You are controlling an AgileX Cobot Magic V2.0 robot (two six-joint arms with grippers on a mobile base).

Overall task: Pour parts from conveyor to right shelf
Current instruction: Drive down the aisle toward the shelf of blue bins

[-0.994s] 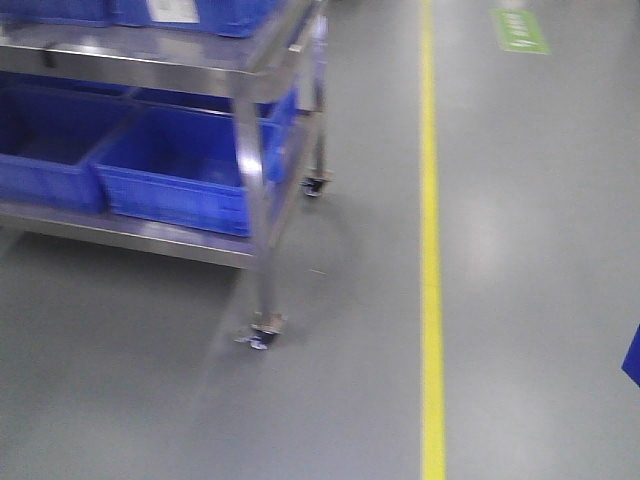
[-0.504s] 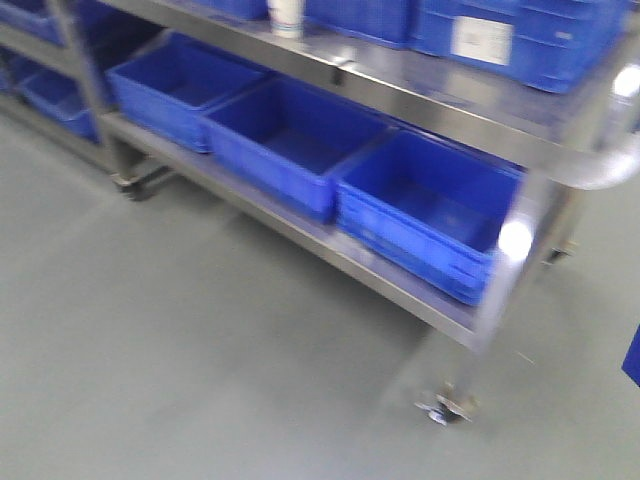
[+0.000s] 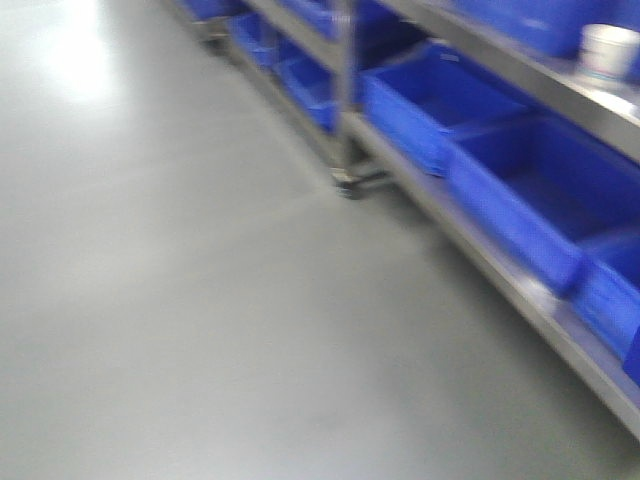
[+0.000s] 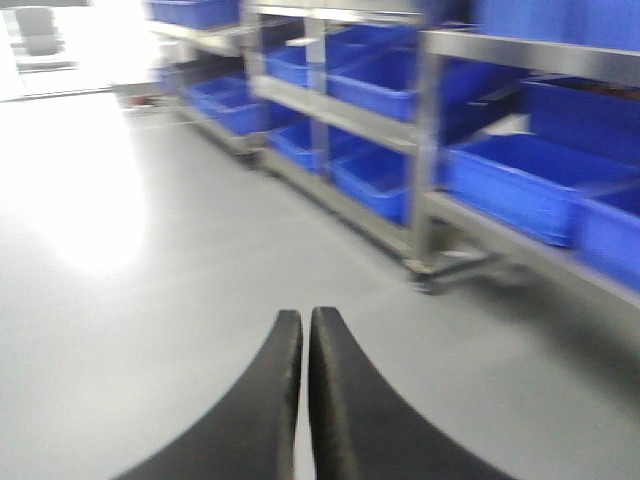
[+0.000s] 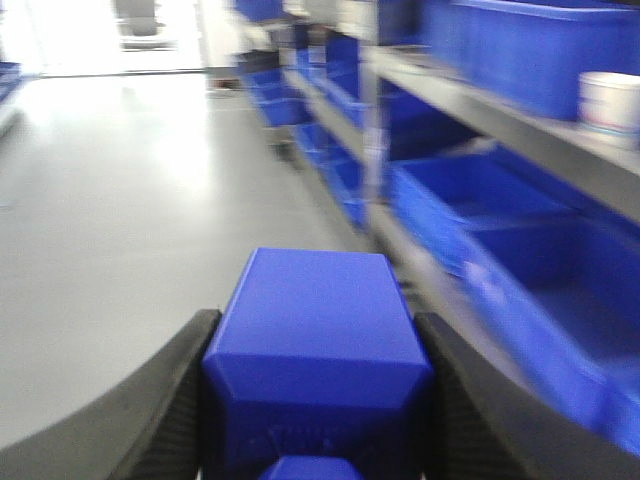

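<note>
block (image 5: 315,300) sits clamped in the right gripper (image 5: 316,345) beside the shelf (image 5: 520,128), left gripper (image 4: 301,322) pinched closed.

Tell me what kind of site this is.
Probably a factory or warehouse floor. Long steel shelf racks hold rows of big blue bins, the grey floor is smooth and glossy, and a white tub sits on an upper shelf. The right tool holds a blue part.

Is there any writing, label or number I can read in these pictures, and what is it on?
No text is readable.
On the white tub on the shelf: a band of print, too blurred to read.
On the blue block in the right claw: faint raised marks low on its face, too blurred to read.
</note>
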